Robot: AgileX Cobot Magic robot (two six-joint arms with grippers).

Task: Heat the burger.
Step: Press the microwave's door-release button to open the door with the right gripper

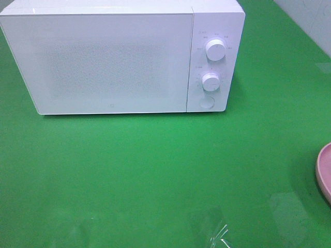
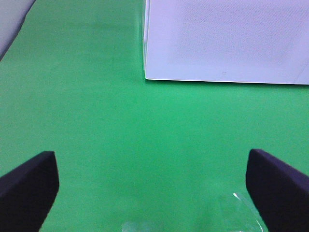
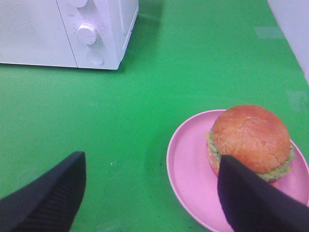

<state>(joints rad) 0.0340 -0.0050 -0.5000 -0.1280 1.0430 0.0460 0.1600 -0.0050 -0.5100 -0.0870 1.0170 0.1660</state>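
Opening step, nothing moved yet. Microwave [image 1: 114, 62] door shut. Burger [image 3: 248, 137] sits on pink plate [image 3: 186, 164] on the table [image 1: 155, 170], well apart from the microwave. Left fingers [image 2: 29, 186] spread wide and right fingers [image 3: 48, 200] part open, both empty. Next, probably: open the door first.

The boxy white microwave [image 1: 114, 62] has a smooth, faintly glossy, plastic-looking casing with a finely dotted door panel. Its round white knobs [image 1: 215, 50] look like the same plastic. The flat green table covering [image 1: 155, 170] is matt with a soft sheen. The round pink plate [image 3: 190, 164] is smooth and satiny. The burger [image 3: 248, 137] has a glossy, finely pitted golden-brown bun. The right gripper [image 3: 152, 162] has matt black, finely ribbed fingers [image 3: 48, 198].
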